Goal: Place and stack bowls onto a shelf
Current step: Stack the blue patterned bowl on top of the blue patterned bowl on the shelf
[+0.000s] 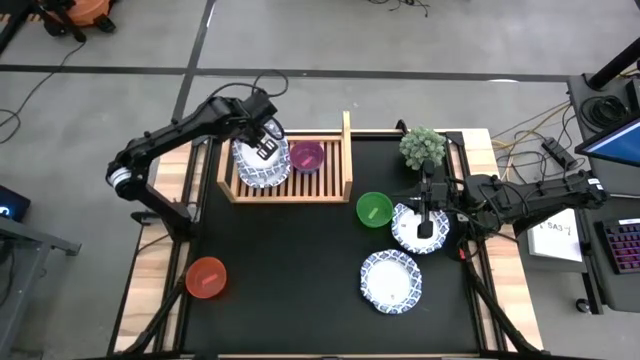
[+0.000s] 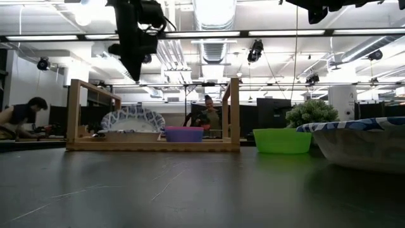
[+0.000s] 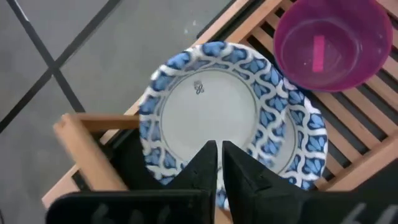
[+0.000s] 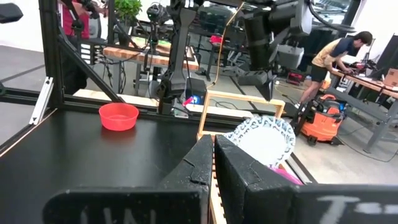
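A white bowl with a blue patterned rim (image 1: 260,166) lies tilted at the left end of the wooden slatted shelf (image 1: 335,185), leaning toward its left rail; it also shows in the left wrist view (image 3: 224,106) and the low view (image 2: 133,119). A pink bowl (image 1: 307,156) sits upright on the slats beside it. My left gripper (image 1: 266,143) hovers shut above the white bowl, clear of it (image 3: 219,163). My right gripper (image 1: 424,222) is shut and empty (image 4: 211,158), high above another white patterned bowl (image 1: 412,238) on the table. The blue bowl is out of view.
A green bowl (image 1: 374,209) stands left of the right-hand white bowl. A third white patterned bowl (image 1: 392,281) sits near the front edge, a red bowl (image 1: 206,277) at the front left. A small green plant (image 1: 423,147) stands at the back right. People work beyond the table.
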Robot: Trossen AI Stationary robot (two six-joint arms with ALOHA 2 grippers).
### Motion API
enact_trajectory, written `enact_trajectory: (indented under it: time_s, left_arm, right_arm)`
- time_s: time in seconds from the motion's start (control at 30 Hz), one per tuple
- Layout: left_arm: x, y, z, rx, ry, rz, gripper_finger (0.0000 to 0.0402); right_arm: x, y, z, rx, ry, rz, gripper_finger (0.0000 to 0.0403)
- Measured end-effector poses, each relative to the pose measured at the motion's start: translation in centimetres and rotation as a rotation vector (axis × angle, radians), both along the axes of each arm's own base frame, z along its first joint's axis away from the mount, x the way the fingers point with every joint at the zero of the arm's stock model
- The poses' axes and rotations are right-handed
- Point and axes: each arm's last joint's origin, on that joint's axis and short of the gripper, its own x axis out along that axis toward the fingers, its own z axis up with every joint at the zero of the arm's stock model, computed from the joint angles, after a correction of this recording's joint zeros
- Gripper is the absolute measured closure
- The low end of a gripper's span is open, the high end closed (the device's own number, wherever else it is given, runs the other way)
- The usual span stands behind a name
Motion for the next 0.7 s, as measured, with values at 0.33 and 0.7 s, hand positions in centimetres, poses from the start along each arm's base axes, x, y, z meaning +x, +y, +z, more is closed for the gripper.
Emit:
enact_trajectory:
  time_s: [0.33,0.7]
  left_arm:
    - [1.0,0.6,-6.2,-0.01,0.006,0.01,0.0401]
    - [0.4,-0.2,-11.0,-0.034,0.007,0.048,0.0401]
  right_arm:
    - [0.0,0.0,-0.1,-0.006,0.008,0.0,0.0394]
    - [0.0,0.0,-0.1,-0.023,0.009,0.0,0.0394]
